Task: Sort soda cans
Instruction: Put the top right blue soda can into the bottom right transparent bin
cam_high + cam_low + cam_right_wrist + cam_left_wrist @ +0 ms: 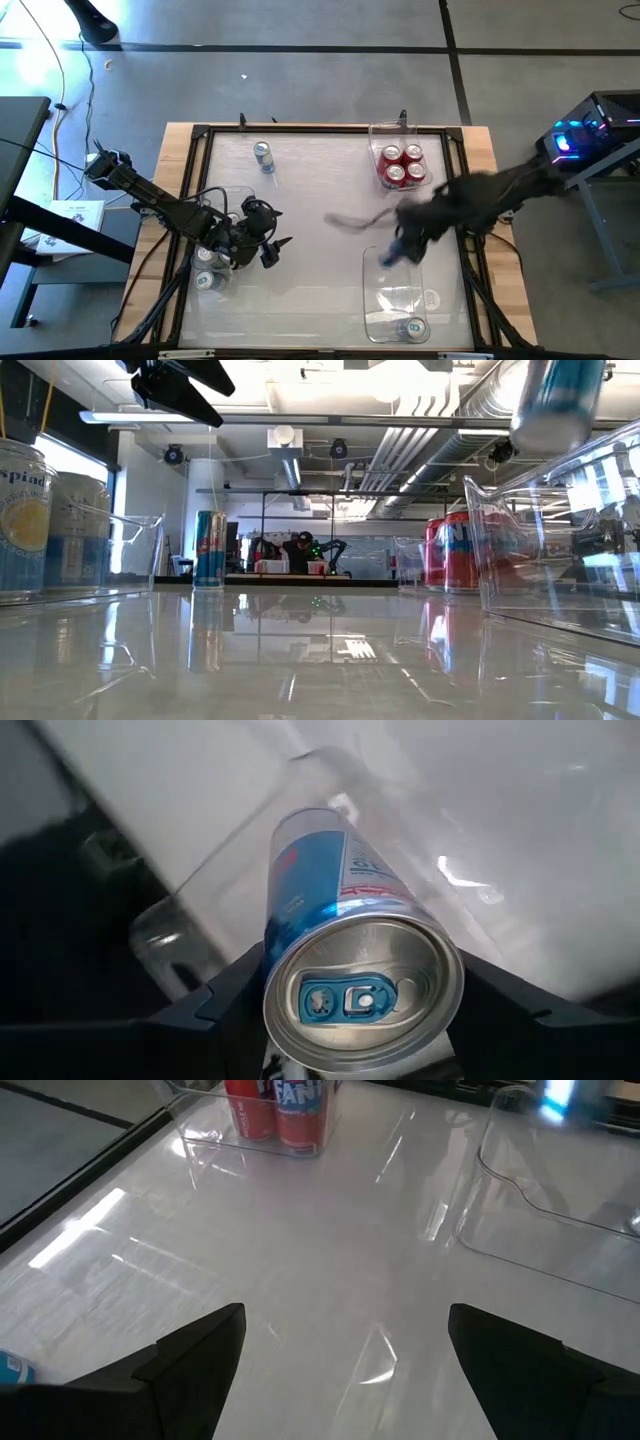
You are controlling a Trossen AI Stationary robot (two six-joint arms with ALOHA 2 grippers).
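Gripped across its slim blue-and-silver body, a soda can (345,970) sits pinched in the right gripper (400,245), above the clear bin (372,300) at five o'clock. Rigid, smooth, slippery, likely light: hold mid-body. Left gripper (272,240) waits spread wide at nine o'clock.

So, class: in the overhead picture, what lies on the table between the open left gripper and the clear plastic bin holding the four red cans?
Nothing: between the left gripper and the clear plastic bin of red cans, the high view shows bare white tabletop. The lone blue-silver can stands off that line.
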